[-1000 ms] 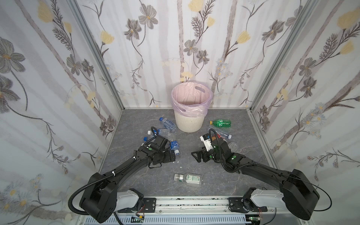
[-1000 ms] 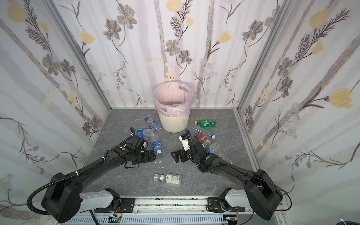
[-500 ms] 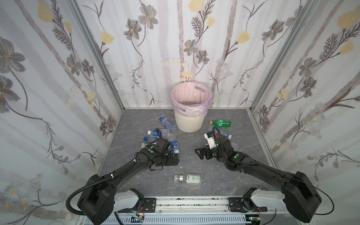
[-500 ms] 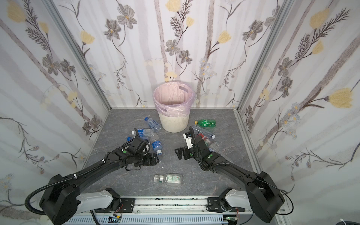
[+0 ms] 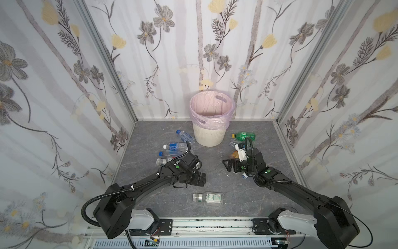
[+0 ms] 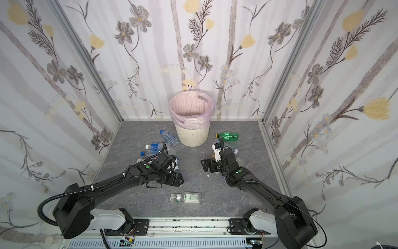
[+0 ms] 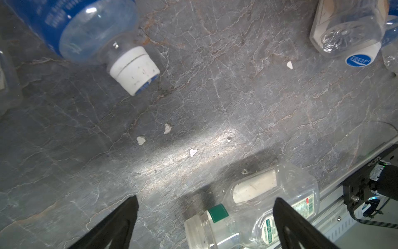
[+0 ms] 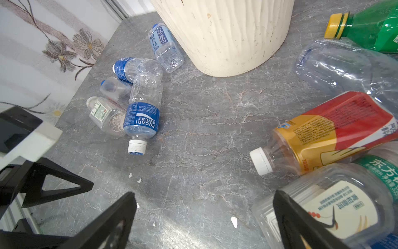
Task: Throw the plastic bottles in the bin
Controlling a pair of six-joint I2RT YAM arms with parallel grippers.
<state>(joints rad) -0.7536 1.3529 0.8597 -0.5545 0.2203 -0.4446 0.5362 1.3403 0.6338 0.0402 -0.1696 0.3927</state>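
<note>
One bin (image 5: 208,136) stands upright at the back of the grey floor (image 5: 215,181), close to the flowered wall (image 5: 200,54), with a pink bag (image 5: 212,103) folded over its rim. All the bottles in view lie on the floor outside it. Five lie in a cluster to the left of the bin: a blue-labelled one (image 5: 184,135) just beside its base, a second blue-labelled one (image 5: 175,146), a clear one with a blue cap (image 5: 169,153), a green-and-white-labelled one (image 5: 162,161), and a blue-labelled one with a white cap (image 8: 142,112). One clear bottle (image 5: 207,197) lies alone near the front rail. To the right of the bin there are four more: a green one (image 5: 244,135), a crumpled clear one (image 8: 336,69), an orange one with a red label (image 8: 336,129) and a white-labelled one (image 8: 344,207). A blue-topped cap (image 5: 244,176) of a further bottle shows under the right arm. Both arms stretch low and forward from the rail. The left gripper (image 5: 199,180) hangs between the left cluster and the lone bottle, fingers spread wide and empty, and the lone bottle lies just ahead of them. The right gripper (image 5: 229,165) points toward the middle of the floor, fingers also spread wide and holding nothing. One finger (image 8: 301,220) overlaps the white-labelled bottle, and I cannot tell whether it touches
</note>
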